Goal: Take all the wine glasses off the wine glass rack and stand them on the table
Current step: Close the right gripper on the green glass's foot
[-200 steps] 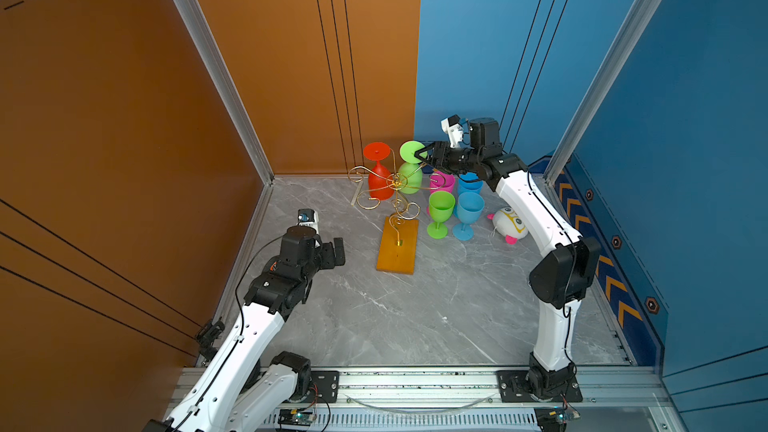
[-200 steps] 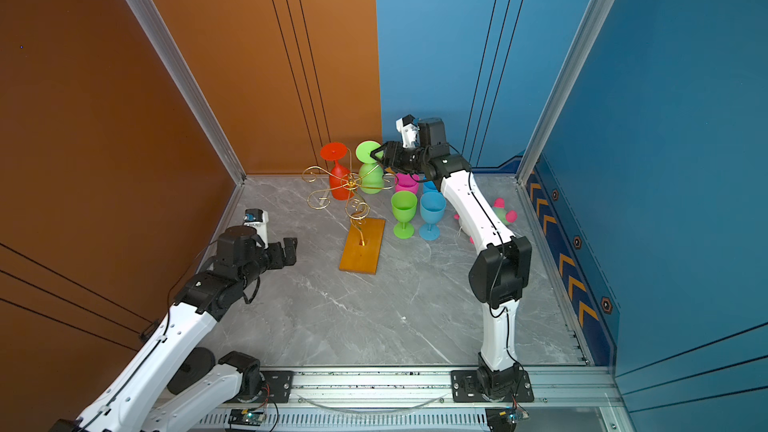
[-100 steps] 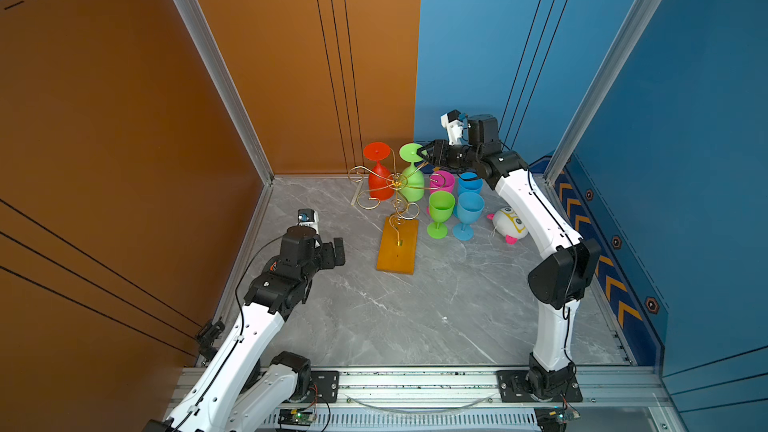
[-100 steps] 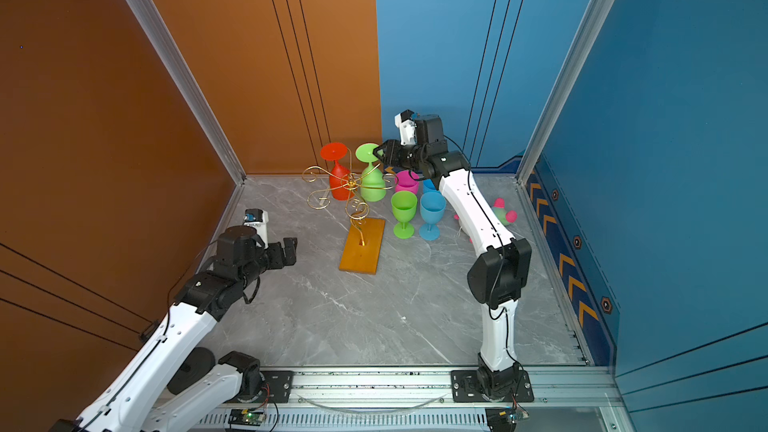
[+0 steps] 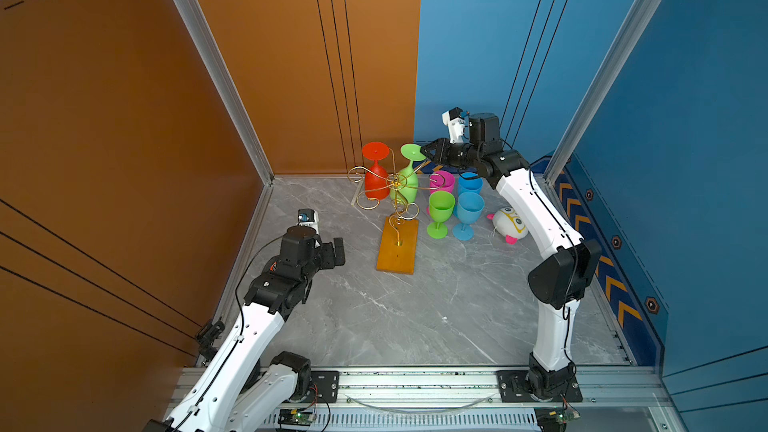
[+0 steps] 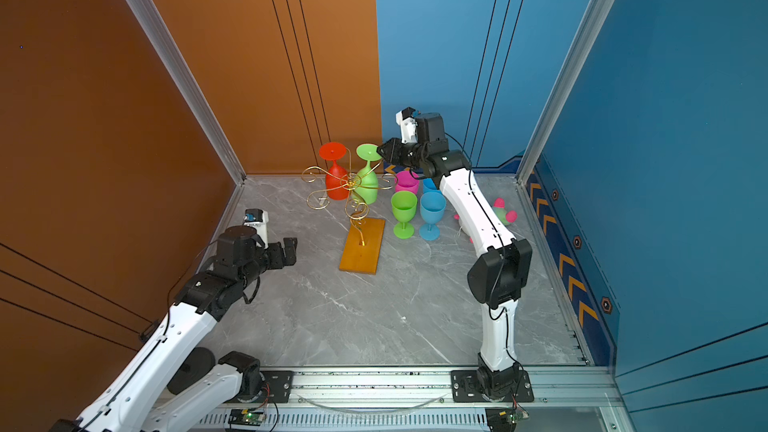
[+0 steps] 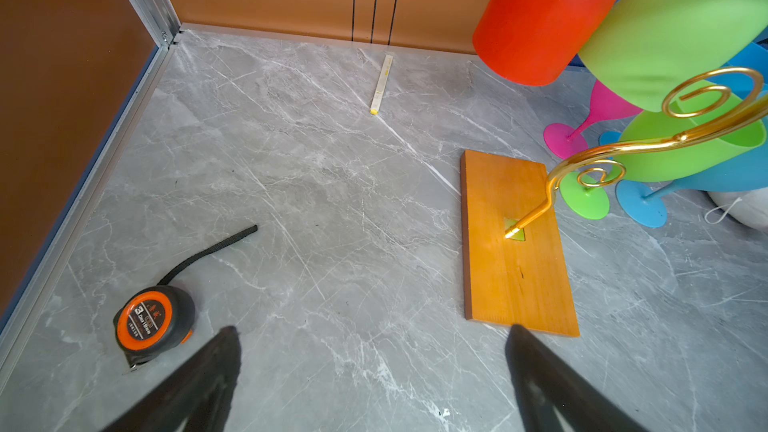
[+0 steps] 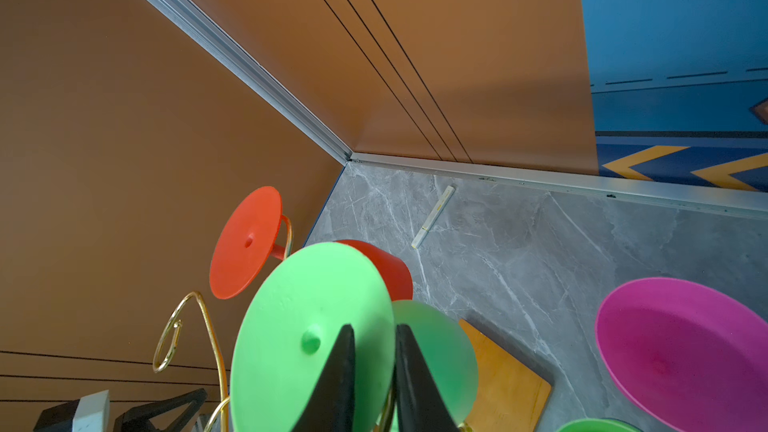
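Right gripper (image 5: 424, 152) was still closing its jaws at the edge of the foot of the green wine glass (image 5: 408, 184), not yet lifted off the wine glass rack (image 5: 397, 249) at far centre; left gripper (image 7: 372, 329) stood with jaws wide, empty.

Marble tabletop (image 5: 415, 317) bears rack base (image 5: 397, 249), goblets (image 5: 440, 207), toy (image 5: 509, 222), tape measure (image 7: 151, 322), maybe a marker (image 7: 382, 85).
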`<act>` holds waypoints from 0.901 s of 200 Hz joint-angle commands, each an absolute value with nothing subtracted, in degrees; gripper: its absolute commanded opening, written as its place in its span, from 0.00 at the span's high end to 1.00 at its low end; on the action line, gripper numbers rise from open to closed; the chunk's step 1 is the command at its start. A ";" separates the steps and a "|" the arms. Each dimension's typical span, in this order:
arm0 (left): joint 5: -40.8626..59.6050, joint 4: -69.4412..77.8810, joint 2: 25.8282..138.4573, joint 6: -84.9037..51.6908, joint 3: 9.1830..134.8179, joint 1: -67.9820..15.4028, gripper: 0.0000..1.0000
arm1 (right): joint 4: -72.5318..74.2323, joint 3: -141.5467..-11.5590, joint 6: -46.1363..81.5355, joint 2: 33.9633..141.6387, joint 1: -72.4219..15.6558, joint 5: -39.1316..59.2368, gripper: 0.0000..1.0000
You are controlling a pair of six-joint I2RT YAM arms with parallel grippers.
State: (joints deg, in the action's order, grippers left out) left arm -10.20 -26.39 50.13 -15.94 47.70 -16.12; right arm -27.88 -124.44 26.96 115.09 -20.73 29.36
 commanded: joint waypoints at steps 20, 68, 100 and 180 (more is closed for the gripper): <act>-9.05 -25.73 49.60 -15.60 47.59 -15.56 0.01 | -31.84 -126.21 24.48 113.91 -21.19 27.79 0.83; -9.07 -25.71 49.66 -15.56 47.59 -15.56 0.01 | -31.74 -126.91 24.95 113.48 -21.18 28.63 0.87; -9.06 -25.68 49.48 -15.56 47.58 -15.45 0.01 | -31.73 -127.70 25.97 113.22 -20.94 30.13 0.90; -9.02 -25.66 49.31 -15.56 47.55 -15.43 0.01 | -30.81 -128.03 28.47 112.15 -20.30 32.94 0.92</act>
State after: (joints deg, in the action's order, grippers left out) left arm -10.17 -26.39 50.13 -15.94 47.70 -16.12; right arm -30.02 -126.50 27.09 114.98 -20.40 30.28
